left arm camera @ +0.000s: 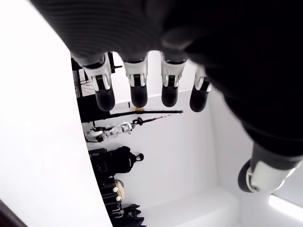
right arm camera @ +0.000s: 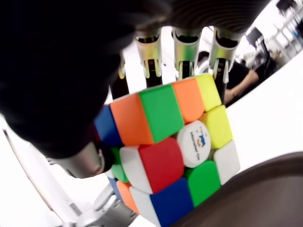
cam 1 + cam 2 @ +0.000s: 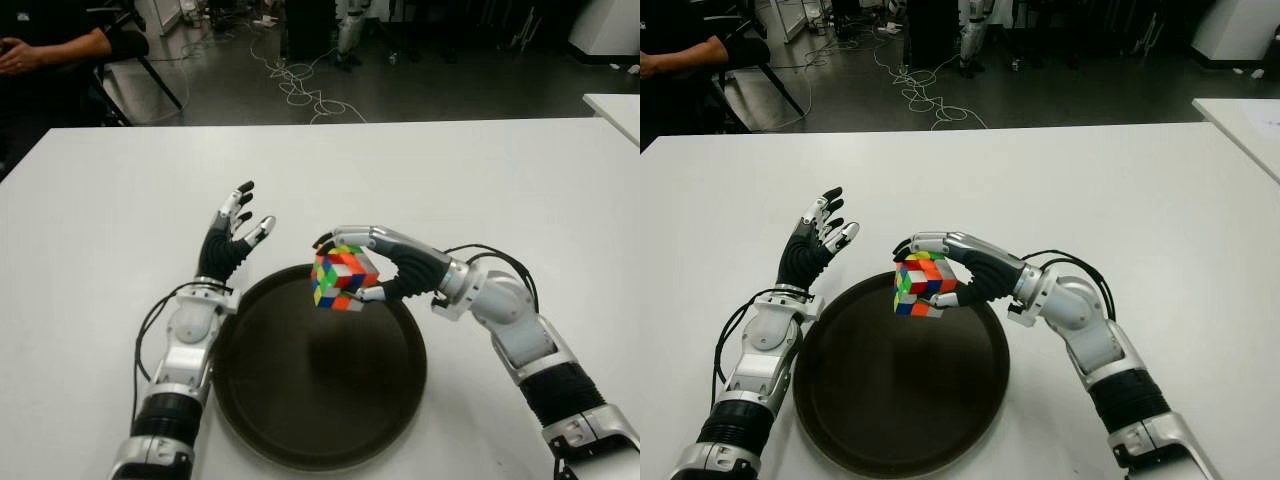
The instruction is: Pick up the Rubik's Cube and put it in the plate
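Note:
A scrambled Rubik's Cube [image 3: 342, 277] hangs in the air over the far part of a dark round plate [image 3: 300, 420]. My right hand [image 3: 362, 264] is shut on it, fingers over its top and thumb against its near side; the right wrist view shows the cube [image 2: 170, 146] close up with the plate's rim [image 2: 246, 198] just below. My left hand [image 3: 238, 232] stands open beside the plate's far left rim, fingers spread upward and holding nothing.
The plate lies on a white table [image 3: 120, 220] with bare surface all around. A second white table [image 3: 615, 105] shows at the far right. A seated person's arm [image 3: 50, 50] and floor cables [image 3: 300, 85] lie beyond the far edge.

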{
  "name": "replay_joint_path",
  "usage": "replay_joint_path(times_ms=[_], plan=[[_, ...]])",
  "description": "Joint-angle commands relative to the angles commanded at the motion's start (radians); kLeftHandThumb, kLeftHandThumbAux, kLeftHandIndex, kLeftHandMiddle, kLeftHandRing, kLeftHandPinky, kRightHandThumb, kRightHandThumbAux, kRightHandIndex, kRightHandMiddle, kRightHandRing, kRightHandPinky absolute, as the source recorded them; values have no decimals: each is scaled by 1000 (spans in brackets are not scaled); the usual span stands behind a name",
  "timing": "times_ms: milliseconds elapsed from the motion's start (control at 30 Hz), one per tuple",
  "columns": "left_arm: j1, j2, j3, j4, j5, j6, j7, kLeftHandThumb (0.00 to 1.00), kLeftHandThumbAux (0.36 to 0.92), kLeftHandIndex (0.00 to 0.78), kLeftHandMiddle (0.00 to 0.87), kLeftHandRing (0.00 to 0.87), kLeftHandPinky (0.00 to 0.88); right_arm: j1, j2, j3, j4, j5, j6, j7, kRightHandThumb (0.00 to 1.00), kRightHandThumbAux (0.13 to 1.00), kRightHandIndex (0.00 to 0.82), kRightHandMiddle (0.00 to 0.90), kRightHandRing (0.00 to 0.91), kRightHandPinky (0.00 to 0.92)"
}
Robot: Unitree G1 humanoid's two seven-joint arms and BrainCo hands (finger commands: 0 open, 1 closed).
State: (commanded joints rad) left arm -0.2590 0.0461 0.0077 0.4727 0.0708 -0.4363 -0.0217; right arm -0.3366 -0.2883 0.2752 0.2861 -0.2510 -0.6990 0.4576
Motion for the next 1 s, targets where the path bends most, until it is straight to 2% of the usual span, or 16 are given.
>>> replay_joint_path(times_ms=[167,400,1000], plan=[[1,-3,-2,-3,0,2,2,0,570,18,35,0,0,0,-9,11,-8,-83,-11,-55,694,732,427,746,760,774],[2,-8,-5,-5,-6,3,4,0,589,18,40,0,0,-3,-22,27,-19,-157,-20,-97,695,732,425,737,759,775],[-1,-3,-13,15,12,-24,29,0,603,24,48,0,0,-7,-46,63,-29,-225,-54,-156,697,731,421,718,766,782]])
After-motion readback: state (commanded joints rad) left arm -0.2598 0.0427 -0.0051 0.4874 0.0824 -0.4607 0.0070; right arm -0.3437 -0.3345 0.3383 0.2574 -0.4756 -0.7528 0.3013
